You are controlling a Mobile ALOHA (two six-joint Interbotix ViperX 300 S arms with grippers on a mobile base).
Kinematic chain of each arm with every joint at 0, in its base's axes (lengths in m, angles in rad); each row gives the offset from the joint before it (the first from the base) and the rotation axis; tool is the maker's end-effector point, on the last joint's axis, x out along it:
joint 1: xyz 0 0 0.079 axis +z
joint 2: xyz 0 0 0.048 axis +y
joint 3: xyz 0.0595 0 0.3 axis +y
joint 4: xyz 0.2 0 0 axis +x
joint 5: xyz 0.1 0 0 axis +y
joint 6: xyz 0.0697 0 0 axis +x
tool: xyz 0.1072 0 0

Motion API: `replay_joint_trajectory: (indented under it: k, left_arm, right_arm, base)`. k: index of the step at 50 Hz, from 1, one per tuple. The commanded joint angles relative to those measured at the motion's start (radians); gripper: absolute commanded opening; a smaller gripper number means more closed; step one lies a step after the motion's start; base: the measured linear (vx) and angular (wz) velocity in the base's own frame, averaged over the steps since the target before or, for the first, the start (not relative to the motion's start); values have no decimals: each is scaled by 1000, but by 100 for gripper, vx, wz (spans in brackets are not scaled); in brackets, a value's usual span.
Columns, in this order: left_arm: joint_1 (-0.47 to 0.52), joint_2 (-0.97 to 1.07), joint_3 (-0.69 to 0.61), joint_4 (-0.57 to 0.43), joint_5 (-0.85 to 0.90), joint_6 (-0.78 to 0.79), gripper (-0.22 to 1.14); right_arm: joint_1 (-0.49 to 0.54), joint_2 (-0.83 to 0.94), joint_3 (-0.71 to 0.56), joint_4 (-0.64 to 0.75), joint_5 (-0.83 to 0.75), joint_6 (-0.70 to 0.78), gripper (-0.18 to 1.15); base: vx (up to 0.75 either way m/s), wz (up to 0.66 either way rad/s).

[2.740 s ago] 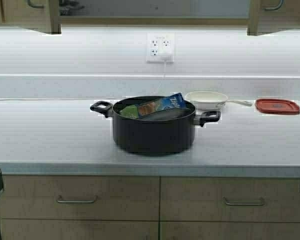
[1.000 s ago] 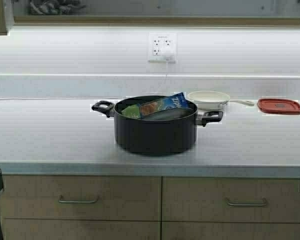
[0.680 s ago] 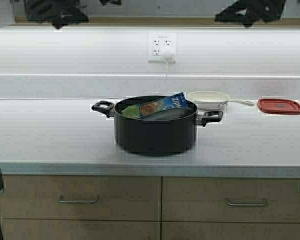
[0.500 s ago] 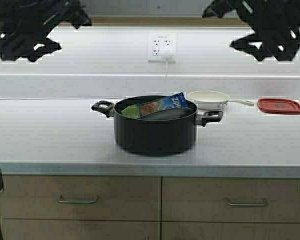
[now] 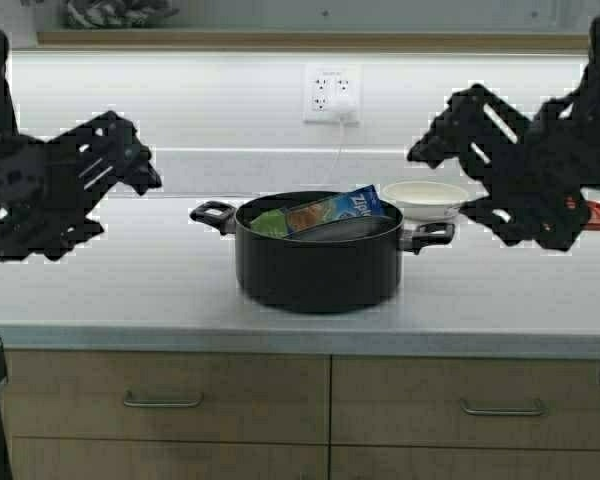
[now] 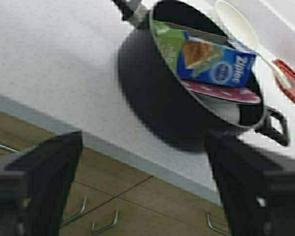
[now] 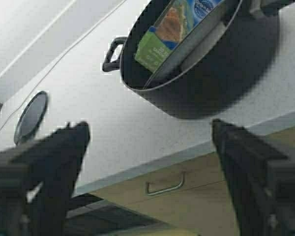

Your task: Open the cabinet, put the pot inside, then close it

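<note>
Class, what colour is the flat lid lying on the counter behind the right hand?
Red; the lid shows best in the left wrist view.

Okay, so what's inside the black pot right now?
The pot holds a blue and green Ziploc box leaning across its top, over what looks like a lid with a pink patch. Whatever lies beneath them is covered.

I see the pot [image 6: 187,105] on the counter [image 6: 54,69], upper centre, a blue box [image 6: 219,64] inside. My left gripper's [image 6: 142,191] fingers [image 6: 49,182] stand wide apart along the bottom of the frame.
</note>
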Motion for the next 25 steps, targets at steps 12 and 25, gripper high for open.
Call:
replay_joint_trajectory:
  k: [12,25]
  left_arm:
    - [250,520,-308,382,-379,-379,103]
    - [305,505,-391,397,-371,-379,103]
  right_arm:
    - [-112,541,-129,-46,-431,379,103]
    - [-141,529,-178,-44,-433,328,103]
  base:
    - [3,6]
    - [4,3]
